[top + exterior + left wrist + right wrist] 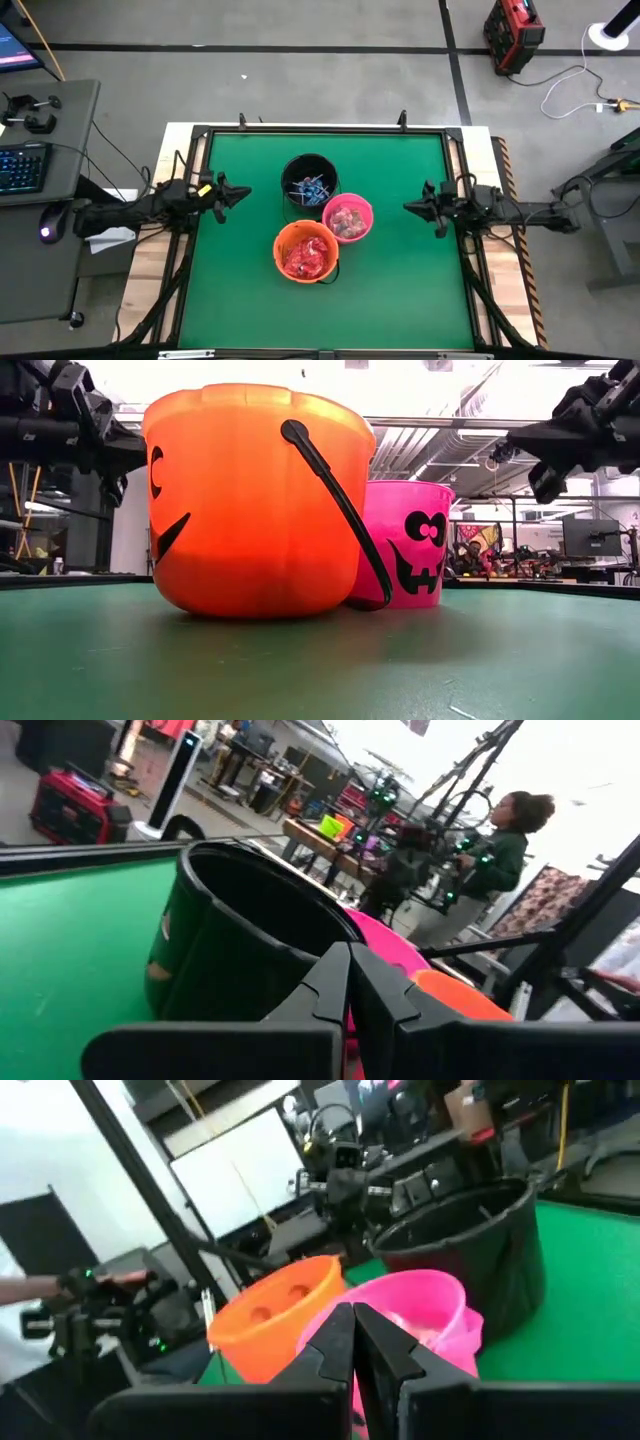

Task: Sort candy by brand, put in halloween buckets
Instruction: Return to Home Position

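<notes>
Three buckets cluster mid-frame in the high view: the black bucket (310, 158) is uppermost and holds blue lollipops (312, 188), the pink bucket (369, 212) is just below and right of it, and the orange bucket (280, 245) is lowest, full of red packets (308, 258). I see no loose candy on the table (400, 290).

To home cleanly, I judge each arm should draw straight back toward its own side edge, held above the rims so nothing clips a handle.

The left gripper (246, 193) sits left of centre, fingers pressed together and empty, near the black bucket but apart from it. The right gripper (408, 207) sits right of centre, fingers likewise pressed together and empty, near the pink bucket without touching it.
</notes>
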